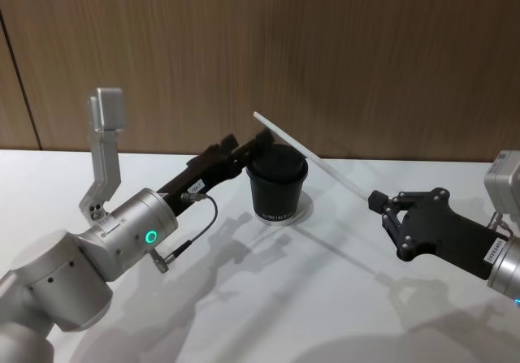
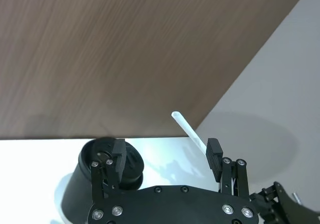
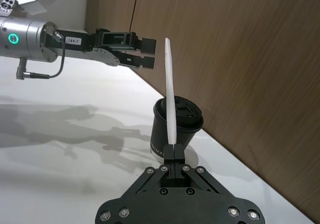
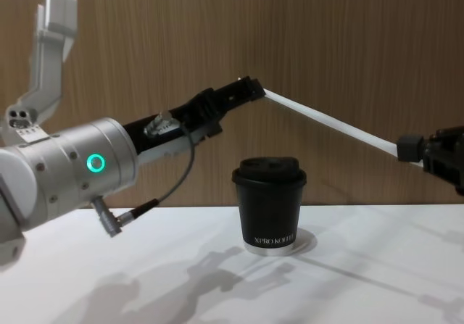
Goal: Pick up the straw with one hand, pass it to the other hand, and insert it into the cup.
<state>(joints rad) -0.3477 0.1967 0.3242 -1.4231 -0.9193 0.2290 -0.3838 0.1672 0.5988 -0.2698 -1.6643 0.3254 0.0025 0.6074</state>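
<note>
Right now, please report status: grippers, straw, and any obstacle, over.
Right gripper shut on straw, low end. Left gripper open just short of high end, above coffee cup. Handover not yet done; no obstacle seen.

A: Wall (image 1: 325,54): wood-grain panel, matt brown. Counter (image 1: 268,298): smooth white, faint sheen, takes soft shadows.

B: Cup (image 4: 270,212): matt black paper. Lid (image 4: 270,168): black plastic, slight gloss. Straw (image 4: 326,120): plain white, matt.

A: Left tool (image 1: 262,141): matt black. Its wrist (image 1: 134,225): smooth silver metal, satin. Right tool (image 3: 173,153): matt black plastic, bright metal screws (image 3: 230,212).
</note>
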